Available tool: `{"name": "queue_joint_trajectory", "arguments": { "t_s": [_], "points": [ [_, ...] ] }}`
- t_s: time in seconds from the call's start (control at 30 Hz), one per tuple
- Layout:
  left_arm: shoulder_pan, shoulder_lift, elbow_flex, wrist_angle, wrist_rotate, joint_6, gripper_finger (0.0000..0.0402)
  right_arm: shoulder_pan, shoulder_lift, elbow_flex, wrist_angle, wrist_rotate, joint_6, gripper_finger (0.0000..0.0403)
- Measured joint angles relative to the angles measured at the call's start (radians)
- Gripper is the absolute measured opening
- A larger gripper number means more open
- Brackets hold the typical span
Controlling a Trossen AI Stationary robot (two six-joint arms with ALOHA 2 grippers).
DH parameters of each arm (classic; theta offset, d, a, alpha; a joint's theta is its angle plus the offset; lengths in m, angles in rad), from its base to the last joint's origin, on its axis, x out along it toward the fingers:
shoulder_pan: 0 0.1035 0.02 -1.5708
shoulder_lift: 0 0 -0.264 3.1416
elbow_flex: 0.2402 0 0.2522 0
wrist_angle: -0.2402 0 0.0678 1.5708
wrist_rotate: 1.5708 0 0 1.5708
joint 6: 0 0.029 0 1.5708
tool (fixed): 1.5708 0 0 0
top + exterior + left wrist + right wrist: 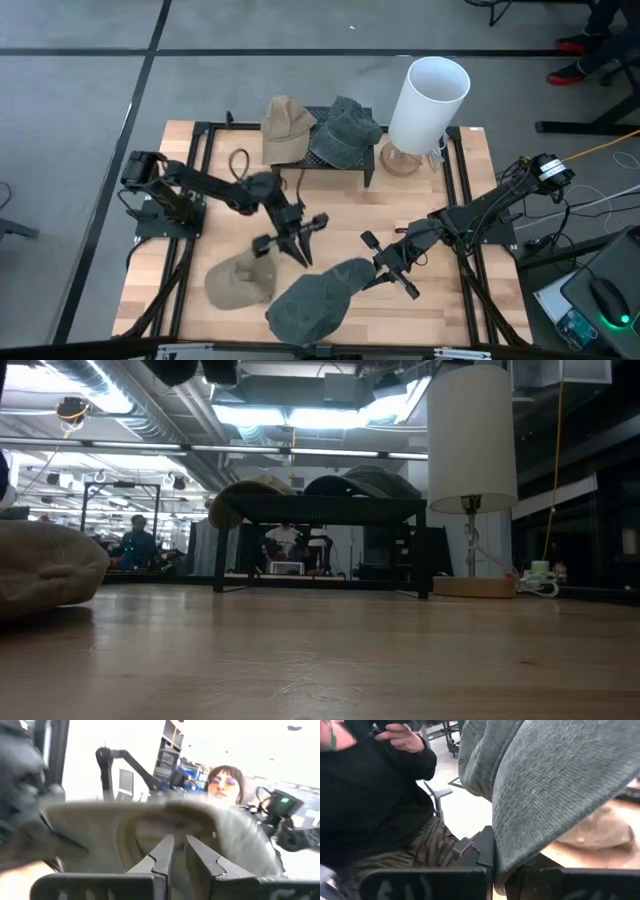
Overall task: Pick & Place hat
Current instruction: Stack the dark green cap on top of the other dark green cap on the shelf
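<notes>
A grey hat (318,300) hangs over the table's near edge in my right gripper (385,268), which is shut on its brim. A tan hat (240,280) lies crown up on the table's near left part, and also shows in the low view (40,565). My left gripper (297,250) hovers just right of the tan hat, fingers shut and pointing at the near edge, touching nothing. A second tan hat (285,122) and a second grey hat (347,130) rest on a black rack (335,168) at the far side. My right gripper pinches the grey hat's brim (520,845) between its two fingers, coming roughly level from the table's right side. The crown (485,755) spreads out beyond the fingertips. The hat appears lifted off the table, with the tan hat (600,830) showing below it.
A white lamp (428,100) on a round wooden base (402,160) stands at the far right, right of the rack. Bare wood lies between the rack and the grippers. A person in dark clothes (375,785) stands beyond the near edge.
</notes>
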Motion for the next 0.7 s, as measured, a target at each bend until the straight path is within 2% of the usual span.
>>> {"name": "queue_joint_trajectory", "arguments": {
  "t_s": [0.13,0.23,0.33,0.43,0.53,0.7],
  "points": [
    [0.041,-0.114,0.000,-0.096,0.004,0.067,0.0036,0.000,0.000,0.000,-0.018,0.002,0.106,0.0014],
    [0.038,-0.228,0.001,-0.313,-0.083,0.211,0.0031,0.000,-0.009,-0.001,-0.063,0.065,0.128,0.0014],
    [-0.003,-0.336,0.001,-0.578,-0.297,0.349,0.0025,-0.005,-0.034,-0.001,-0.138,0.163,0.134,0.0014],
    [-0.078,-0.398,0.001,-0.749,-0.597,0.392,0.0021,-0.009,-0.055,-0.001,-0.167,0.287,0.174,0.0014],
    [-0.161,-0.406,0.001,-0.818,-0.838,0.369,0.0020,-0.009,-0.062,-0.001,-0.189,0.446,0.210,0.0014],
    [-0.285,-0.407,0.001,-0.865,-1.129,0.344,0.0019,-0.010,-0.062,-0.001,-0.264,0.649,0.284,0.0014]
  ]
}}
